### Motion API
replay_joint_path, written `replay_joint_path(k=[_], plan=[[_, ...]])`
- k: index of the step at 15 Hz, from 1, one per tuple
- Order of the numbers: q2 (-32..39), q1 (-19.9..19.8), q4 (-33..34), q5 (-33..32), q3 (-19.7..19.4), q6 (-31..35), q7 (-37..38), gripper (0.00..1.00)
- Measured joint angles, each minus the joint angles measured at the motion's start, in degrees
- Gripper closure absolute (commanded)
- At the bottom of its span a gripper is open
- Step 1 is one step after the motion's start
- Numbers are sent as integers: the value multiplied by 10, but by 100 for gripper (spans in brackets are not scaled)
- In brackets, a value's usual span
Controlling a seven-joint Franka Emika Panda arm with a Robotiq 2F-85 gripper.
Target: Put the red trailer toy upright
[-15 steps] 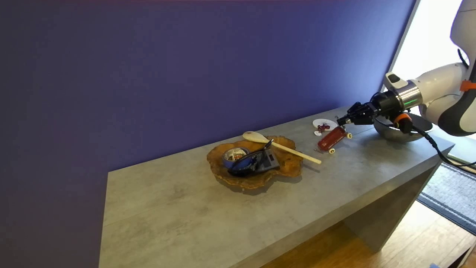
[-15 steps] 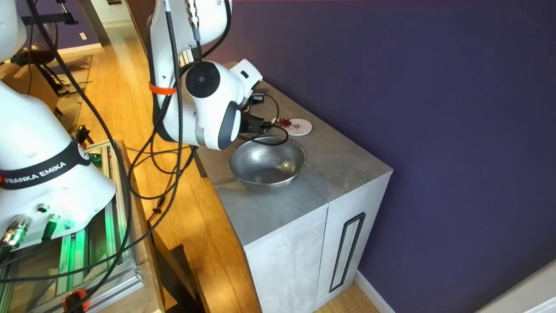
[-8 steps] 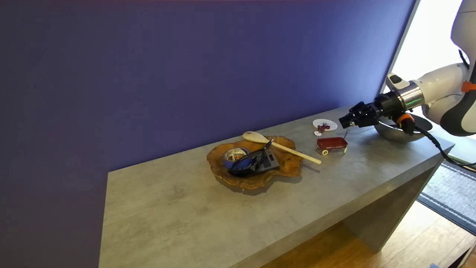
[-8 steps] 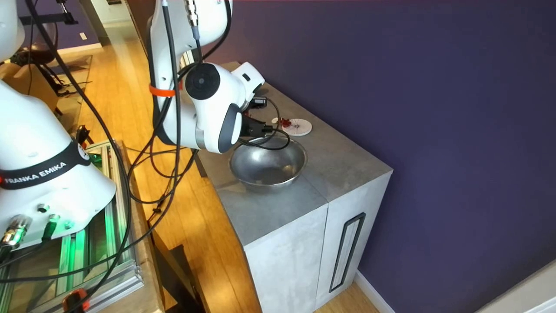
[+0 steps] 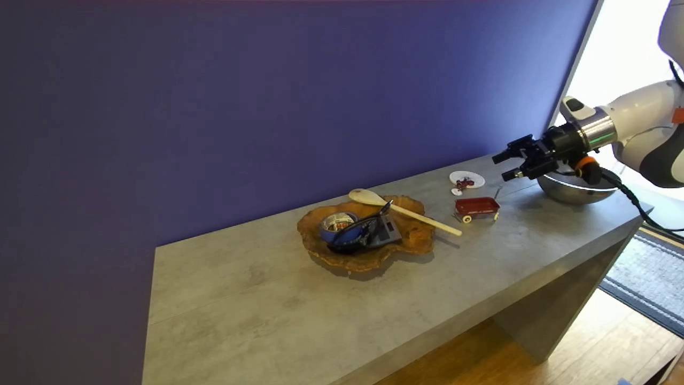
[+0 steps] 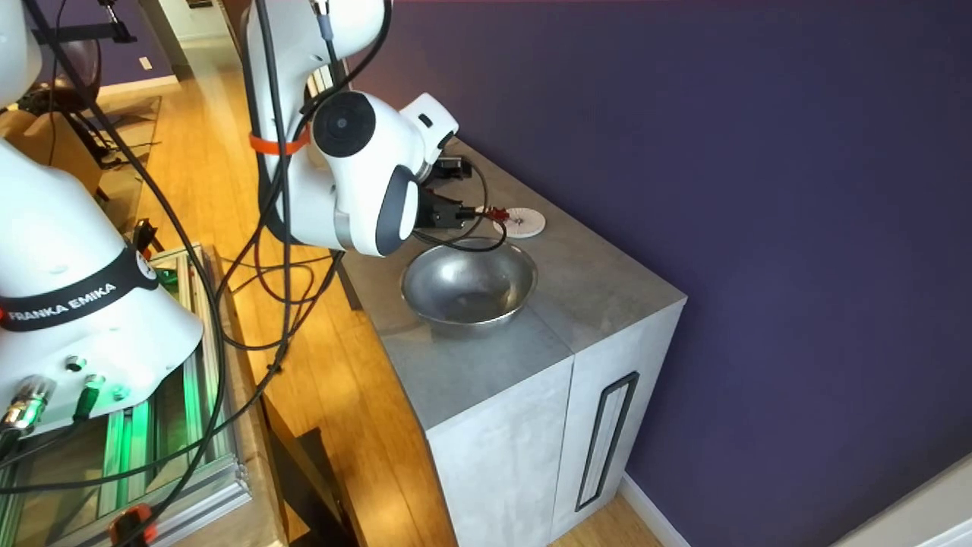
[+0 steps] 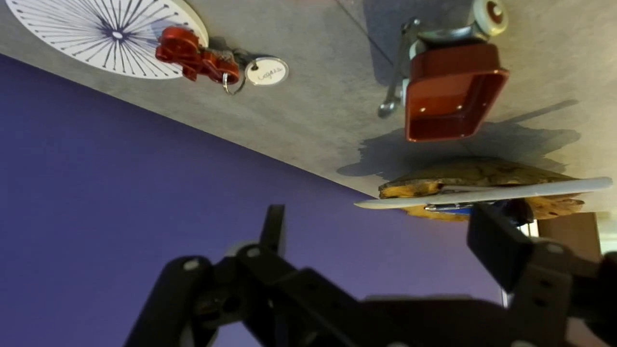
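The red trailer toy [image 5: 477, 206] is a small red wagon with whitish wheels. It stands upright on its wheels on the grey counter, with its thin handle raised at one end. The wrist view shows the wagon's open red box [image 7: 450, 101] near the top, clear of the fingers. Above it and off towards the steel bowl, my gripper [image 5: 505, 167] hangs open with nothing between its fingertips. Both black fingers [image 7: 274, 229] stand wide apart in the wrist view. Behind the arm, the toy is hidden in an exterior view.
Beside the toy lie a white disc [image 7: 82, 43] and a red keyring figure [image 7: 193, 55]. The steel bowl [image 6: 456, 300] sits under the wrist. A wooden slab [image 5: 422, 239] holds tape and dark items, with a wooden spoon [image 5: 422, 218] across it. A purple wall [image 5: 320, 107] borders the counter.
A second ago the toy was tilted, with the shut gripper at its upper end. It then came down onto its wheels, free of the gripper. Since then the fingers have opened and the arm has risen slightly.
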Motion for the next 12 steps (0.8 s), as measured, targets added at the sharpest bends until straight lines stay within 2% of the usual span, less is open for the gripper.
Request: replay_joint_path(k=[6, 10, 12], plan=[[-98, 23, -76, 4, -5, -36, 45, 0], [-198, 48, -132, 4, -3, -127, 104, 0], [-245, 59, -134, -7, 1, -191, 166, 0]])
